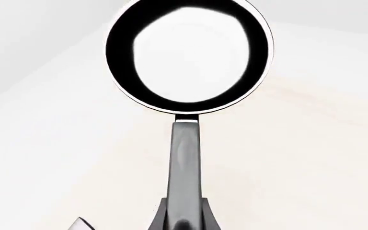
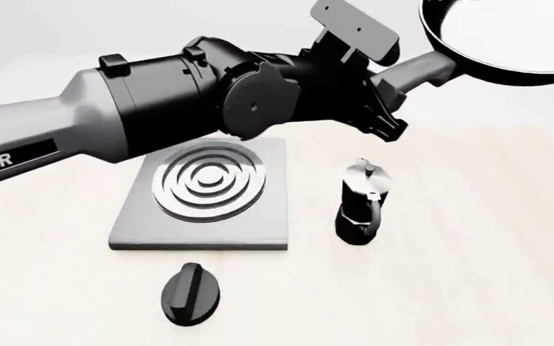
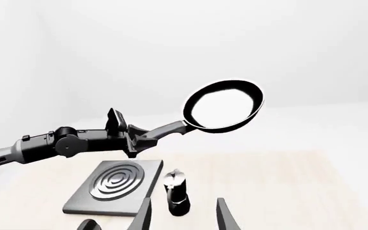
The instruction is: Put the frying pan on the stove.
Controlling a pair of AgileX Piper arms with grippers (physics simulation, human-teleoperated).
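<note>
My left gripper [image 2: 391,86] is shut on the long dark handle of the frying pan [image 2: 508,36] and holds it high in the air, to the right of and above the stove [image 2: 257,223]. The pan's glossy inside shows in the left wrist view [image 1: 187,52], with the handle running down to the gripper [image 1: 184,221]. The right wrist view shows the raised pan [image 3: 222,105], the left gripper [image 3: 136,136] and the grey stove [image 3: 85,205] with its silver rings. My right gripper [image 3: 184,216] is open and empty, well back from the stove; it is out of the front view.
A small black-and-silver moka pot [image 2: 362,202] stands just right of the stove, and also shows in the right wrist view [image 3: 176,191]. A black oval knob [image 2: 192,292] lies in front of the stove. The left arm [image 2: 113,108] stretches over the stove's far side.
</note>
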